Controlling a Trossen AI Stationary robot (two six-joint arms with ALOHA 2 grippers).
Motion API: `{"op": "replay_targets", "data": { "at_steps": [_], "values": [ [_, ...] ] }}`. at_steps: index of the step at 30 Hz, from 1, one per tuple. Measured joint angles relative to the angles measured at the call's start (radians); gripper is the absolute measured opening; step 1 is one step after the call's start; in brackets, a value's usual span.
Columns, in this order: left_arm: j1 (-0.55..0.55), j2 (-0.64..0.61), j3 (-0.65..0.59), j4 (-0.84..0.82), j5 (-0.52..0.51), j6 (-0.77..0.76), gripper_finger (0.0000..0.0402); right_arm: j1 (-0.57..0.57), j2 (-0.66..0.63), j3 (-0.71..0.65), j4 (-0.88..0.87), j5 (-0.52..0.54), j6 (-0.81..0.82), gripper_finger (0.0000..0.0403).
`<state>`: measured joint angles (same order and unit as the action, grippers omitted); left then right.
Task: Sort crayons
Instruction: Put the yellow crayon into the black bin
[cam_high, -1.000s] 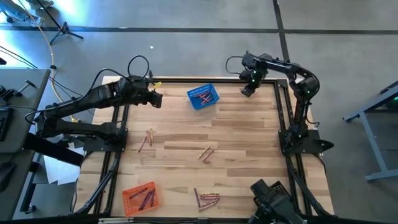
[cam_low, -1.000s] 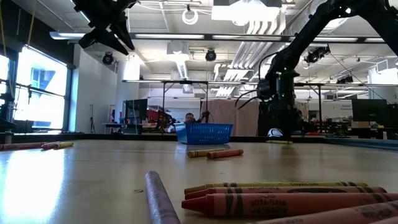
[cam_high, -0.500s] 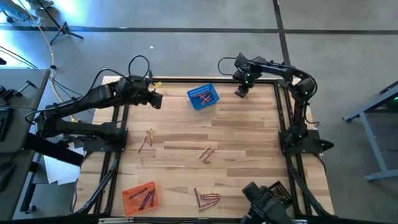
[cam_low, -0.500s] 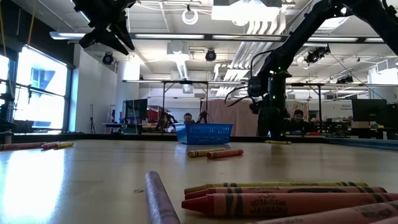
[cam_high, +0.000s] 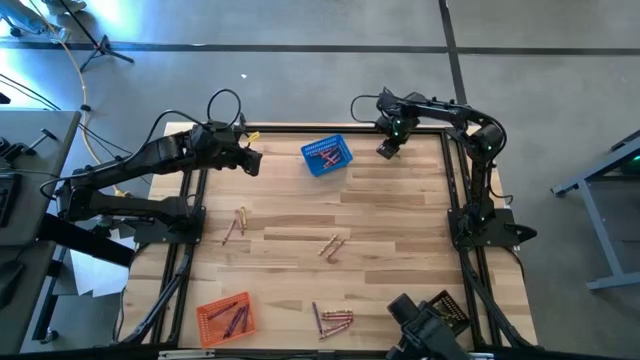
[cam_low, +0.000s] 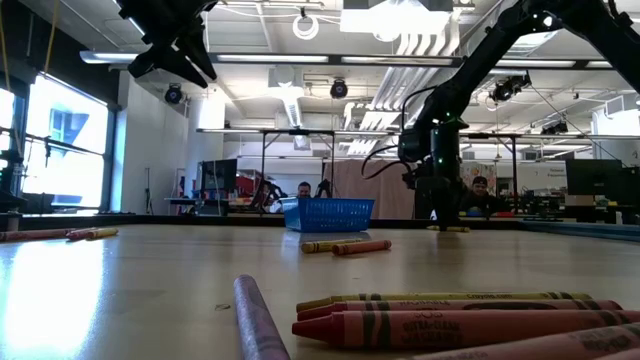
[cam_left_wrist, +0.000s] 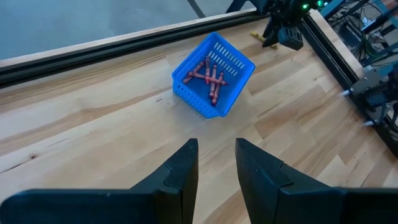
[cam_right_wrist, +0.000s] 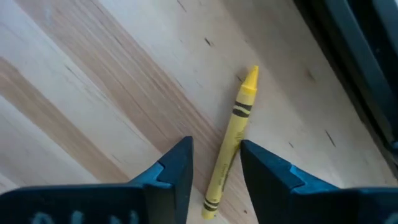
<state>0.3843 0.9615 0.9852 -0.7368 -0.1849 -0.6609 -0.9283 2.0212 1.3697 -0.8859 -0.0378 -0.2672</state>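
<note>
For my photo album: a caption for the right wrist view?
Right gripper open, straddling a yellow crayon on the wooden table.

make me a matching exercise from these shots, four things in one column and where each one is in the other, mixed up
Things:
1. blue basket
2. orange basket
3. yellow crayon
4. left claw

Places:
A. on the bare wood between the open fingers of the right claw, near the far right edge of the table
B. near corner on the left arm's side, with crayons in it
C. hanging above the far left part of the table, open and empty
D. far middle of the table, with reddish crayons in it

Pairs: 1-D, 2-B, 3-A, 4-C
</note>
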Motion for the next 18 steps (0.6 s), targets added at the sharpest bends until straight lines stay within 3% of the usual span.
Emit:
{"op": "replay_targets", "data": {
  "at_steps": [10,18],
  "values": [
    [0.000,0.000,0.000,0.000,0.001,0.000,0.0094,-0.002,0.001,0.000,-0.008,-0.014,-0.003,0.0012],
    [0.000,0.000,0.000,0.000,0.001,-0.001,0.0094,-0.002,0.001,0.002,-0.052,-0.001,-0.003,0.0009]
  ]
}}
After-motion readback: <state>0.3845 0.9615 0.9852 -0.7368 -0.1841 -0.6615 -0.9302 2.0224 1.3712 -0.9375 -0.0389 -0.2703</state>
